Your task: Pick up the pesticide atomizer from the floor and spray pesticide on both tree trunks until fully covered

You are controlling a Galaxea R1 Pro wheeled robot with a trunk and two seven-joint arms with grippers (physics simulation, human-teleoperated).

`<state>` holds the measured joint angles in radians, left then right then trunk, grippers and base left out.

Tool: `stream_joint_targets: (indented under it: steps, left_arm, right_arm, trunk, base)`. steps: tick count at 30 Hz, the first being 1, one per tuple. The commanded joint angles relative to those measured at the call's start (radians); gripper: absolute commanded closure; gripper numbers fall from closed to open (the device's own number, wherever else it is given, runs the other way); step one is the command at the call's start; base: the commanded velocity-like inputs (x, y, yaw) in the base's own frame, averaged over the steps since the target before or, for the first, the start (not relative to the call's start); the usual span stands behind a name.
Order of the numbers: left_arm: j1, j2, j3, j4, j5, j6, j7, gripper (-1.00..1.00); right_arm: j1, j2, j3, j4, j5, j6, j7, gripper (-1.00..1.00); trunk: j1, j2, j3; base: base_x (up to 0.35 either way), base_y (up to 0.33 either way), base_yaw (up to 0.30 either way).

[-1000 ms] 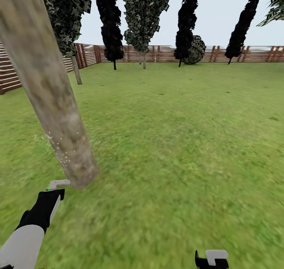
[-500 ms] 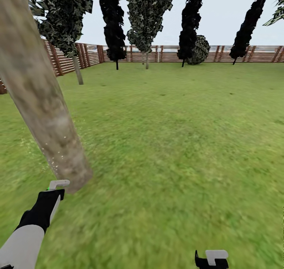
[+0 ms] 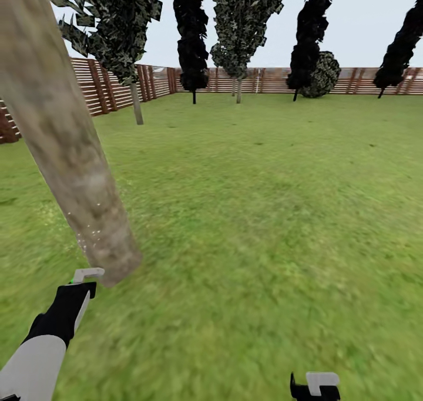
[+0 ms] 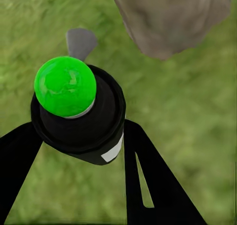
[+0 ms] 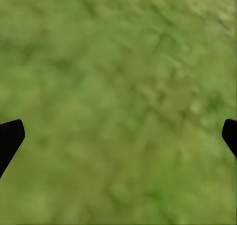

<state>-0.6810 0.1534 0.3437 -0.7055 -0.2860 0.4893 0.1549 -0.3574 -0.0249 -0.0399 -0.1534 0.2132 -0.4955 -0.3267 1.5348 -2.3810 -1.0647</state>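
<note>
A: Holding the pesticide atomizer [image 4: 79, 118] in the left gripper [image 4: 74, 151], jaws clamped on its black body, one black finger [image 4: 148, 180] on each side. Top cap reads bright green here, grey nozzle tab pointing toward the tree trunk [image 4: 173, 17].

B: Head view?

A: Left gripper [image 3: 79, 280] sits just beside the foot of the tree trunk [image 3: 64, 136], nozzle a clear gap short of the bark. Fine white specks on the lower trunk only; higher up looks bare. Lawn [image 3: 264, 213] all around, fence [image 3: 117, 86] along the far edge of the garden.

B: Right side?

A: Right gripper [image 5: 118, 131] has its jaws apart, nothing between them, grass below. In the head view its tip [image 3: 315, 384] is low, well apart from the trunk.

B: Second tree?

A: Thin pale trunk [image 3: 137, 104] near the far left corner by the fence might be it; too small to be sure.

B: Risks?

A: My guess: nozzle is so low that the spray lands in one small patch, so coverage stays low on the near face. Trunk is much wider than the arm, so the back and upper parts could get missed unless the base circles. Arm could also bump the trunk on a turn. The bottle is tiny, so a knock could twist it in the grip and aim spray at grass.
</note>
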Motion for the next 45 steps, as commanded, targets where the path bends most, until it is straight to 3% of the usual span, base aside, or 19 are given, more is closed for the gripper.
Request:
stream_joint_targets:
  steps: [1,12,26,37,40,41,43,45]
  left_arm:
    - [0.000,0.000,0.000,0.000,-0.001,0.000,0.000,1.00]
    - [0.000,0.001,0.001,0.000,-0.001,0.000,0.000,1.00]
    - [0.000,0.003,0.005,0.000,-0.001,0.000,0.000,1.00]
    - [0.000,0.003,0.003,-0.001,0.000,0.000,-0.001,1.00]
    - [-0.004,0.008,-0.003,-0.021,0.004,0.009,-0.019,1.00]
    - [-0.008,0.013,-0.003,-0.022,0.004,0.013,-0.050,1.00]
    - [-0.015,0.016,-0.024,-0.024,-0.010,0.033,-0.124,1.00]
    - [-0.059,0.013,-0.112,-0.028,-0.044,0.138,-0.158,1.00]
  right_arm:
    - [0.000,0.000,0.000,0.000,0.000,0.000,0.000,-1.00]
    - [0.000,0.000,0.000,0.000,0.000,0.000,0.000,-1.00]
    - [0.000,0.000,0.000,0.000,0.000,0.000,0.000,-1.00]
    - [0.000,0.000,0.000,0.000,0.000,0.000,0.000,-1.00]
    - [0.000,0.000,0.000,0.000,0.000,0.000,-0.001,-1.00]
    - [0.000,0.000,0.000,0.000,0.000,0.000,-0.001,-1.00]
    - [0.000,0.000,0.000,0.000,0.000,0.000,-0.001,-1.00]
    - [0.000,0.000,0.000,0.000,0.000,0.000,-0.002,-1.00]
  trunk:
    - [0.000,0.000,0.000]
    - [0.000,0.000,0.000]
    - [0.000,0.000,0.000]
    - [0.000,0.000,0.000]
    - [0.000,0.000,0.000]
    - [0.000,0.000,0.000]
    - [0.000,0.000,0.000]
    - [0.000,0.000,0.000]
  base:
    - [0.142,-0.240,0.089]
    - [0.142,-0.240,0.022]
    - [0.145,-0.239,0.268]
    - [0.129,-0.166,0.099]
    - [-0.010,-0.008,0.276]
    - [-0.001,-0.001,0.278]
    - [0.000,0.000,0.278]
    - [0.000,0.000,0.198]
